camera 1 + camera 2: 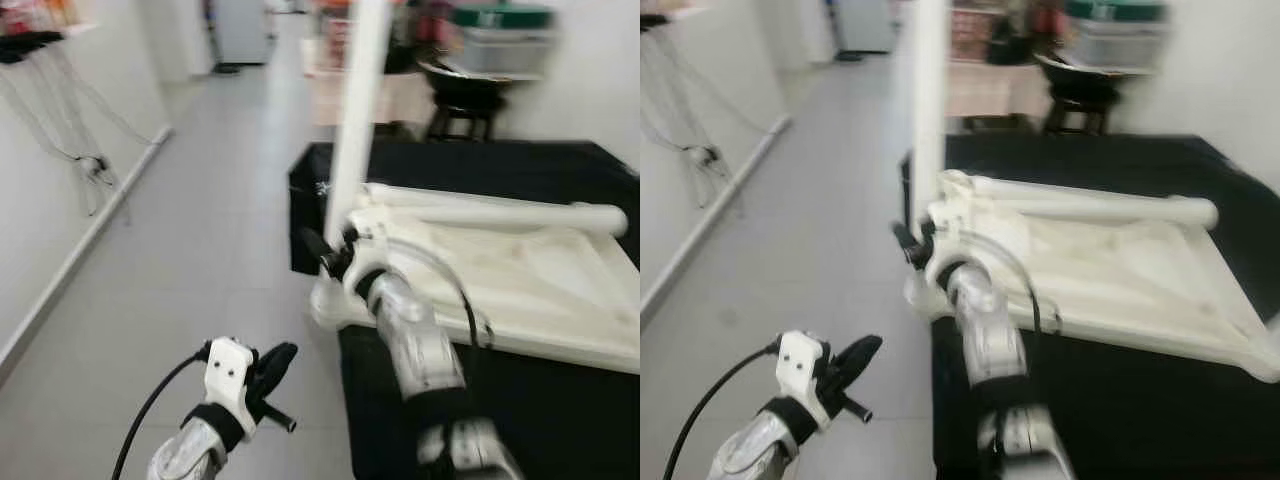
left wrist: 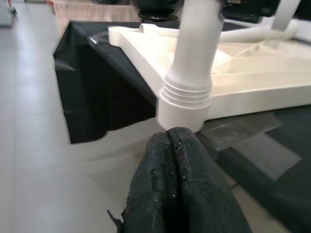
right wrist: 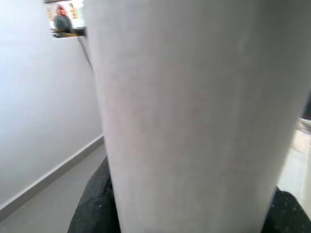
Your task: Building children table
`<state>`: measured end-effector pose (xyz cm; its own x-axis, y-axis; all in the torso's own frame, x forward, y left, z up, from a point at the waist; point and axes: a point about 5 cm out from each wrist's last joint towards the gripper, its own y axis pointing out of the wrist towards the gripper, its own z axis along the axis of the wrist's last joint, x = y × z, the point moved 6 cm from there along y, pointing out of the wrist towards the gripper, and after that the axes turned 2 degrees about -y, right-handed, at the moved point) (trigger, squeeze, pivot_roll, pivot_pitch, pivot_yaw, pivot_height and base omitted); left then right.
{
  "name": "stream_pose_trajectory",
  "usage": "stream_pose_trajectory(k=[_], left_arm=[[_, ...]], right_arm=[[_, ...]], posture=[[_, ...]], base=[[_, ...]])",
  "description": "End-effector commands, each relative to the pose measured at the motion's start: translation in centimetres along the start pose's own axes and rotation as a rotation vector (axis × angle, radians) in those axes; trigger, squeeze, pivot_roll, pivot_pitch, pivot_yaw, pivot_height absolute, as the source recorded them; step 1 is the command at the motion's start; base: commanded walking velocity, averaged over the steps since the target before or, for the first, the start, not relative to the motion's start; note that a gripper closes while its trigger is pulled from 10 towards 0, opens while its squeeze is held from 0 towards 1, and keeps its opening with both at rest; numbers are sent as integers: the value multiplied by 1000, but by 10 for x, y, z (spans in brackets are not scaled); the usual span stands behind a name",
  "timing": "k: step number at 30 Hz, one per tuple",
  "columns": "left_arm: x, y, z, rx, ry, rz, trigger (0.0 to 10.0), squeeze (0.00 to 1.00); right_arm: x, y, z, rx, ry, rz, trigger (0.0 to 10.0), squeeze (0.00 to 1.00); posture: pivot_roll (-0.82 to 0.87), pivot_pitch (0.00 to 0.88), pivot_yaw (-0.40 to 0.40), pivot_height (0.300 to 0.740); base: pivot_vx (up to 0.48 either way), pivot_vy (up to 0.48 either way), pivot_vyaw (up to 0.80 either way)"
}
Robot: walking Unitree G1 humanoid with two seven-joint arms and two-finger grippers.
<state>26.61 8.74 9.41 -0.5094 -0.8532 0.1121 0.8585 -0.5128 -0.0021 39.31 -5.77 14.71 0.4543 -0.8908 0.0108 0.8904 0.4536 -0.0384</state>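
A grey tiled floor (image 1: 200, 250) runs along a white wall on the robot's left. On it stands a low surface draped in black cloth (image 1: 560, 400). Lying upside down on that cloth is the white plastic children's table top (image 1: 520, 270), ribbed on its underside, with one white tubular leg (image 1: 500, 213) laid flat across its far edge. A second white tubular plastic leg (image 1: 355, 110) stands upright in the round socket at the top's near left corner, its ribbed collar seated in the socket (image 2: 187, 104). The right gripper (image 1: 335, 250) clasps this upright leg just above the corner, black fingers closed around it. The left gripper (image 1: 272, 375) hangs over the floor just beside that corner, its fingers (image 2: 175, 189) pressed together with nothing between them
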Motion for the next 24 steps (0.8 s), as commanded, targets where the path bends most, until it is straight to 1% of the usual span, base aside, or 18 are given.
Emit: stream_pose_trajectory(k=[1, 3, 5, 6, 7, 8, 9, 10, 12, 14, 15, 16, 17, 18, 19, 20, 22, 24], left_arm=[[3, 2, 3, -8, 62, -16, 10000, 0], [3, 2, 3, -8, 62, -16, 10000, 0], [1, 3, 4, -21, 125, -4, 10000, 0], [-2, 5, 4, -32, 179, 19, 10000, 0], [-6, 7, 5, -48, 271, 55, 10000, 0], [-6, 7, 5, -48, 271, 55, 10000, 0], [-11, 9, 7, -65, 373, 93, 10000, 0], [-15, 12, 11, -77, 542, 137, 10000, 0], [-7, 15, 11, -85, 705, 90, 10000, 0], [-8, 17, 17, -61, 807, 111, 10000, 0], [-8, 17, 17, -61, 807, 111, 10000, 0], [-10, 17, 20, -51, 888, 131, 10000, 0], [-10, 17, 20, -51, 888, 131, 10000, 0], [-8, 18, 22, -42, 929, 130, 10000, 0], [-6, 20, 18, -57, 937, 114, 10000, 0], [-4, 22, 12, -66, 930, 97, 10000, 0], [-2, 23, 8, -73, 916, 84, 10000, 0], [-2, 27, -2, -117, 917, 78, 10000, 0]], right_arm=[[9, -2, -40, -146, 50, 12, 0, 0], [9, -2, -40, -146, 50, 12, 0, 0], [16, 4, -34, -138, 25, 10, 0, 0], [20, 7, -33, -149, 17, -6, 4510, 0], [21, 11, -27, -140, 4, 14, 10000, 0], [21, 11, -27, -140, 4, 14, 10000, 0], [23, 12, -21, -131, 2, -9, 10000, 1000], [21, 14, -11, -128, 4, 30, 10000, 1000], [23, 20, 5, -102, -20, 95, 10000, 1000], [24, 23, 15, -86, -46, 129, 10000, 1000], [24, 23, 15, -86, -46, 129, 10000, 1000], [22, 25, 22, -67, -43, 167, 10000, 741], [22, 25, 22, -67, -43, 167, 10000, 741], [20, 28, 29, -53, -46, 219, 10000, 267], [15, 30, 37, -31, -65, 290, 10000, 0], [9, 31, 45, -8, -90, 372, 10000, 0], [4, 31, 50, 4, -110, 423, 10000, 0], [-12, 30, 60, 31, -126, 552, 10000, 0]], posture=[[15, 0, -27, 740], [15, 0, -27, 740], [19, 0, -33, 740], [15, 0, -23, 740], [19, 0, -21, 740], [19, 0, -21, 740], [21, 0, -21, 740], [29, 0, -20, 740], [33, 0, -20, 740], [33, 0, -19, 740], [33, 0, -19, 740], [33, 0, -18, 740], [33, 0, -18, 740], [33, 0, -18, 740], [41, 0, -21, 740], [50, 0, -23, 740], [50, 0, -23, 740], [60, 0, -24, 740]], base=[[0, 0, 0], [0, 0, 0], [0, 0, 0], [0, 0, 0], [0, 0, 0], [0, 0, 0], [0, 0, 0], [0, 0, 0], [0, 0, 0], [0, 0, 0], [0, 0, 0], [0, 0, 0], [0, 0, 0], [0, 0, 0], [0, 0, 0], [0, 0, 0], [0, 0, 0], [0, 0, 0]])
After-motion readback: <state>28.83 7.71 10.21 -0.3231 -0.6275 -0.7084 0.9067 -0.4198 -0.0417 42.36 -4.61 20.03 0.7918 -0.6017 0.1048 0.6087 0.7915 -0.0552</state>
